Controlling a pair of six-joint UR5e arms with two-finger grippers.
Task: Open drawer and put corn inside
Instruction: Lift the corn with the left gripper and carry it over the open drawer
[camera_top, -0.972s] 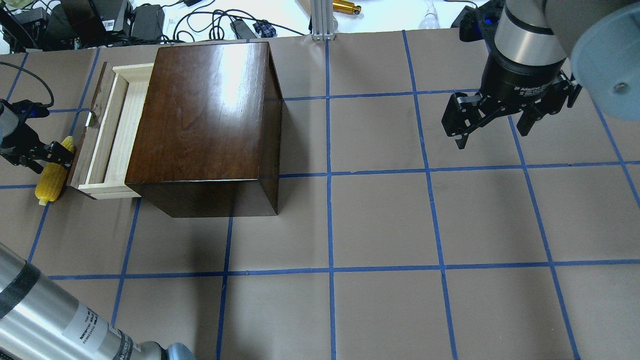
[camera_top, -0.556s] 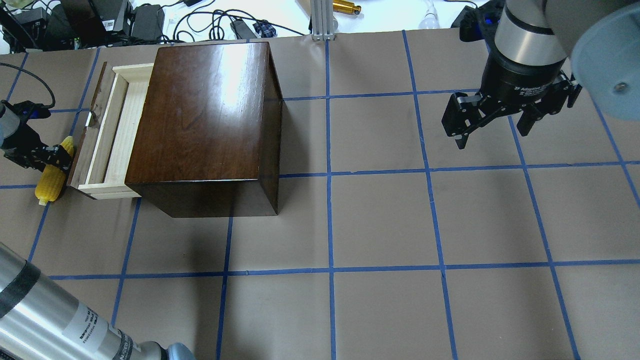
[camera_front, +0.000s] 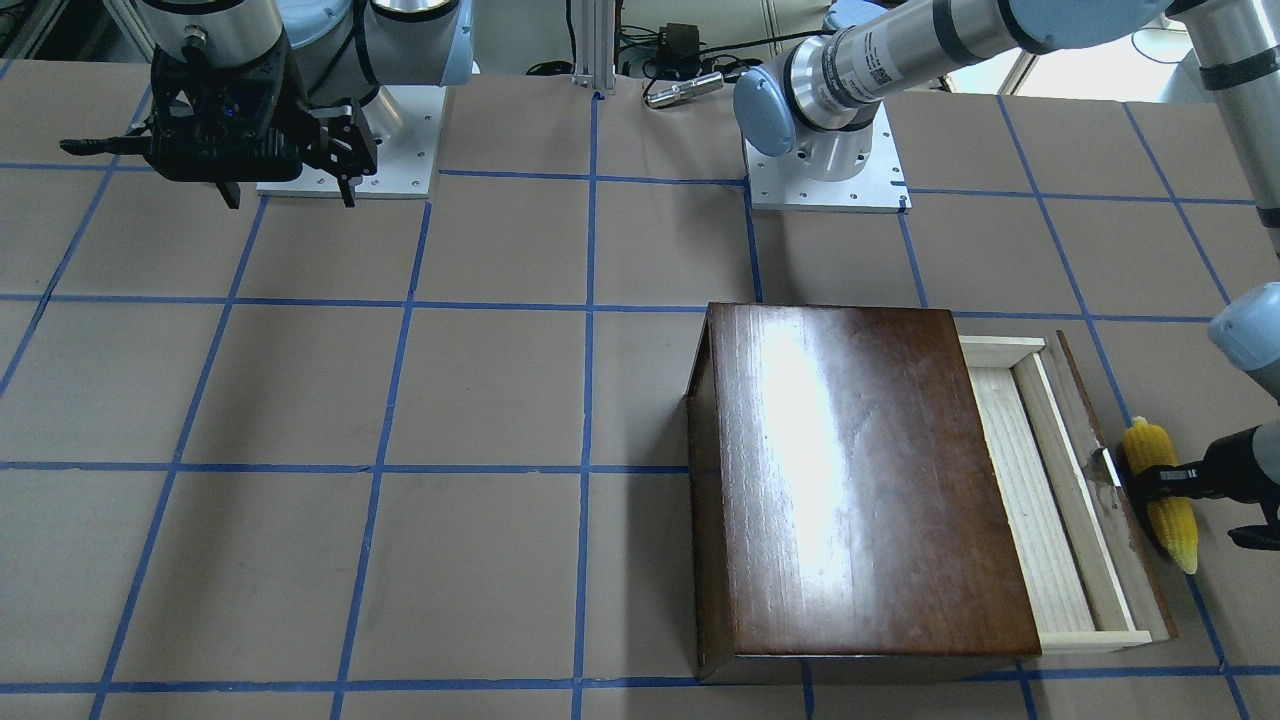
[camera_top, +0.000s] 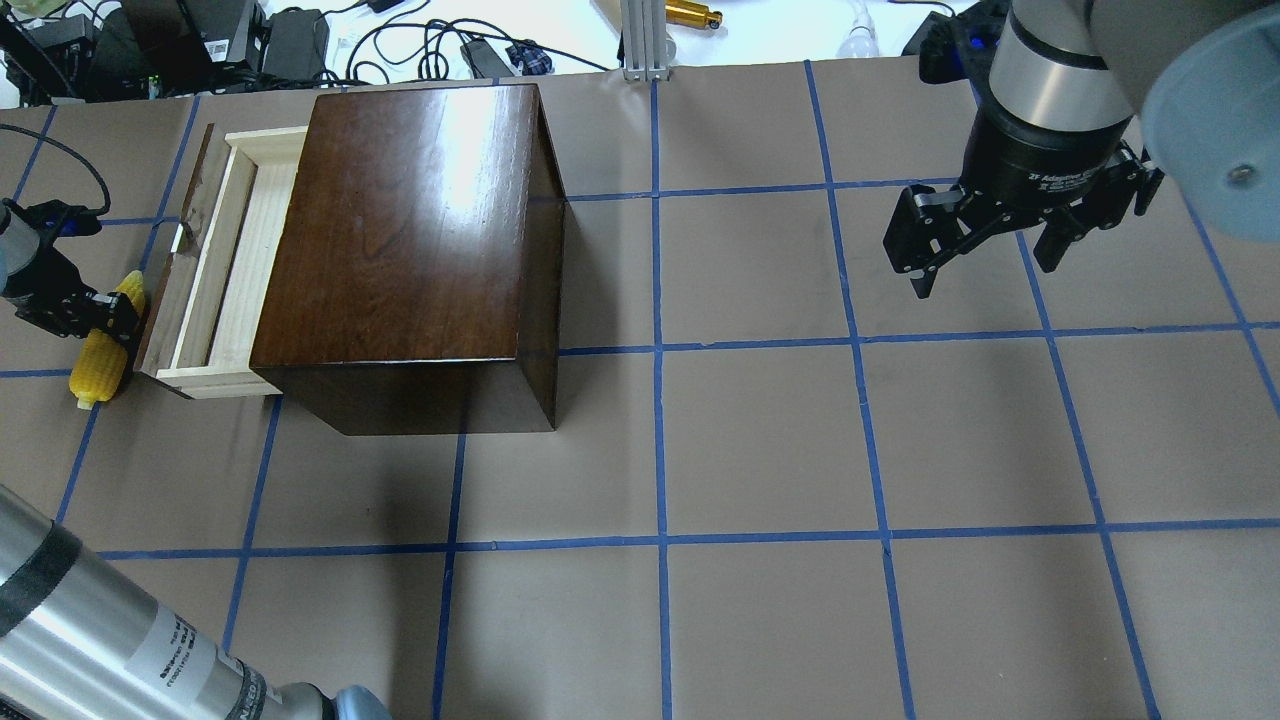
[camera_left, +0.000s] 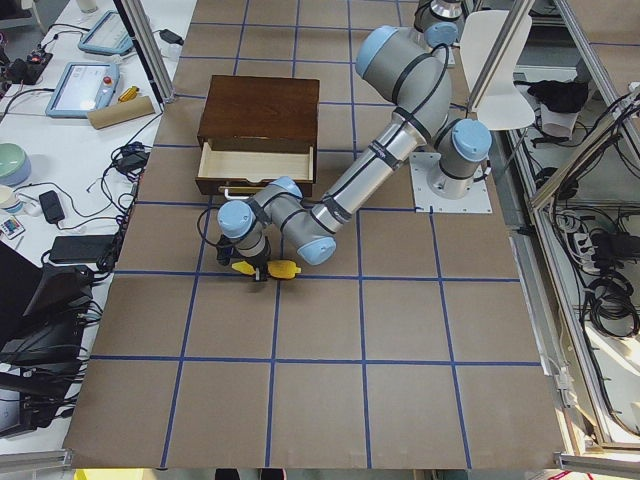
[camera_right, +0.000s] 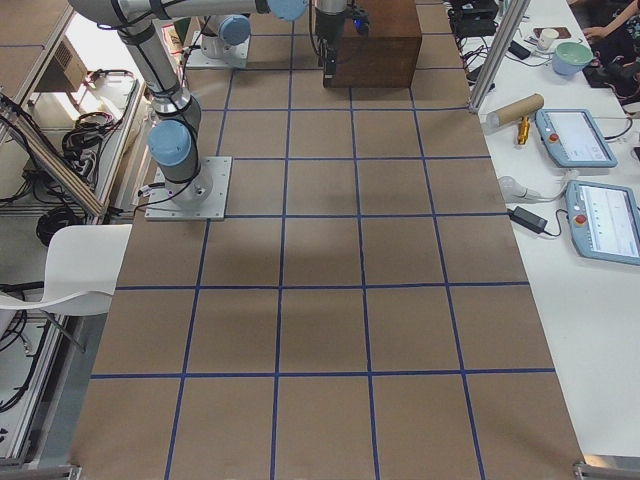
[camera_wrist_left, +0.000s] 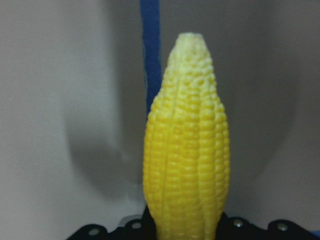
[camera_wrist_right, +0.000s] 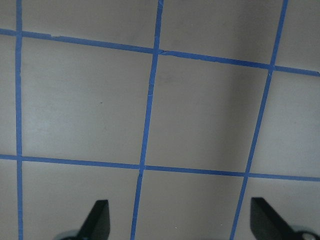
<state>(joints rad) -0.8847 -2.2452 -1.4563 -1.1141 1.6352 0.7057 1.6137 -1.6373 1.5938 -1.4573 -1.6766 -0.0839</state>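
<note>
The dark-brown box (camera_top: 410, 230) stands at the table's left, but at the right in the front view (camera_front: 860, 480). Its drawer (camera_top: 225, 270) is pulled out to the left, showing a pale wood tray (camera_front: 1050, 500) with nothing in it and a small metal knob (camera_top: 182, 238). The yellow corn (camera_top: 103, 350) lies just outside the drawer's front panel, also seen in the front view (camera_front: 1160, 495). My left gripper (camera_top: 95, 315) is shut across the corn's middle; the left wrist view shows the corn (camera_wrist_left: 187, 150) close up over the brown table. My right gripper (camera_top: 985, 265) is open and empty, far right.
Cables, chargers and a metal post (camera_top: 645, 40) lie beyond the table's far edge. My left arm's silver link (camera_top: 100, 640) crosses the near left corner. The arm bases (camera_front: 830, 160) stand at the robot's side. Blue tape lines grid the brown table.
My left gripper has closed on the corn, beside the drawer front. The right arm, box and drawer have not moved.
</note>
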